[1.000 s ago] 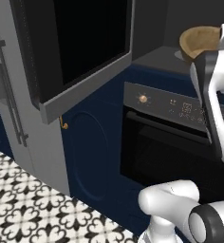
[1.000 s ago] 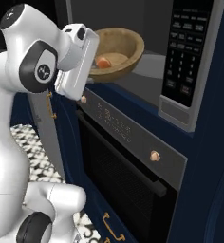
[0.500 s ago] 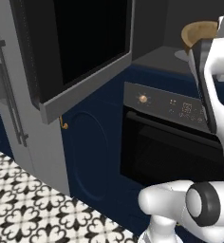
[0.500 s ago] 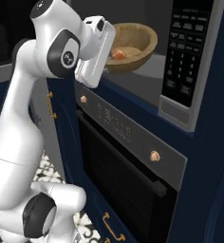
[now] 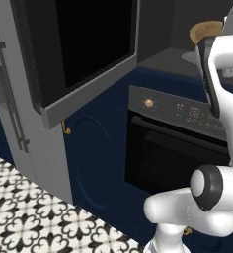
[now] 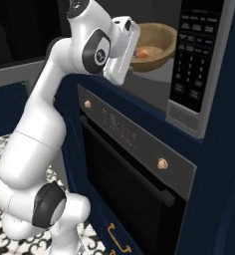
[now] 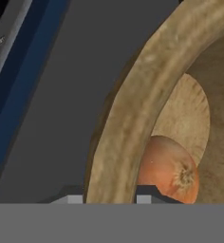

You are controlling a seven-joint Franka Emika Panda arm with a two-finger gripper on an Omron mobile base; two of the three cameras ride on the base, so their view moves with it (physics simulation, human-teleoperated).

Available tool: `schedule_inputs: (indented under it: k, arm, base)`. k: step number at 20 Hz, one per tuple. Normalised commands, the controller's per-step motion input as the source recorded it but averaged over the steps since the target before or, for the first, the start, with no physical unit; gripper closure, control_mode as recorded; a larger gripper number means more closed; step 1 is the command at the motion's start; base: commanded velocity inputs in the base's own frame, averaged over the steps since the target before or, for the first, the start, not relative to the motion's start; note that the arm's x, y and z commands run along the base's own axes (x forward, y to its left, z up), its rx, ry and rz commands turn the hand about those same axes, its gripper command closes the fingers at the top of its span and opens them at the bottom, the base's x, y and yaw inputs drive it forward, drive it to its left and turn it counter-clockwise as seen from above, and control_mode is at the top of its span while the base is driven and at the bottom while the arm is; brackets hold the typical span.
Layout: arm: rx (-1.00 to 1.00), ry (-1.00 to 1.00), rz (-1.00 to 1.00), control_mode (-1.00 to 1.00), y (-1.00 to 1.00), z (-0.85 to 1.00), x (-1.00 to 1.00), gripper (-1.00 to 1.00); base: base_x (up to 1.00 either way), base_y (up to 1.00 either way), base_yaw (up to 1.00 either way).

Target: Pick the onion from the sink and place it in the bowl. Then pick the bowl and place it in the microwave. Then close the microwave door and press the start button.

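- The gripper point(image 7: 109, 198) is pinching the rim of the bowl point(image 6: 154, 46), with one finger point(image 7: 71, 199) outside the wall and the other finger point(image 7: 144, 194) inside.
- The bowl is big, round and light brown wood. It is inside the microwave point(image 6: 199, 64), held tilted just above the grey floor, with its open side tipped toward the front.
- The onion point(image 7: 173, 171) lies in the bottom of the bowl, close to the gripped rim. It is a smooth orange ball, and its rough little end points sideways toward the hand camera.
- In the right base view, the onion shows as a small orange spot inside the bowl, left of the microwave's black button panel point(image 6: 194, 50).
- The microwave door point(image 5: 84, 59) hangs wide open far to the left, its black glass facing the room.
- The oven point(image 5: 173, 143) is right under the microwave, with a brass knob point(image 5: 148, 103) on its front.
- The white arm point(image 6: 55, 124) reaches up from the floor to the bowl.
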Motion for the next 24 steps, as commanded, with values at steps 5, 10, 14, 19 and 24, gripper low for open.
schedule_inputs:
  k: [5, 10, 14, 19, 24]
  arm:
    - [0.00, 0.00, 0.00, -1.00, -0.18, -0.21, 0.44, 1.00]
    - [0.00, 0.00, 0.00, -1.00, -0.13, -0.24, 0.24, 1.00]
    - [0.00, 0.00, 0.00, -1.00, -0.11, -0.21, 0.21, 1.00]
    - [0.00, -0.01, 0.00, -1.00, -0.01, -0.21, 0.43, -1.00]
    - [0.00, -0.40, 0.00, -1.00, 0.00, 0.00, 0.03, -1.00]
  base:
    - [0.00, 0.00, 0.00]
    - [0.00, 0.00, 0.00]
    - [0.00, 0.00, 0.00]
    - [0.00, 0.00, 0.00]
    - [0.00, 0.00, 0.00]
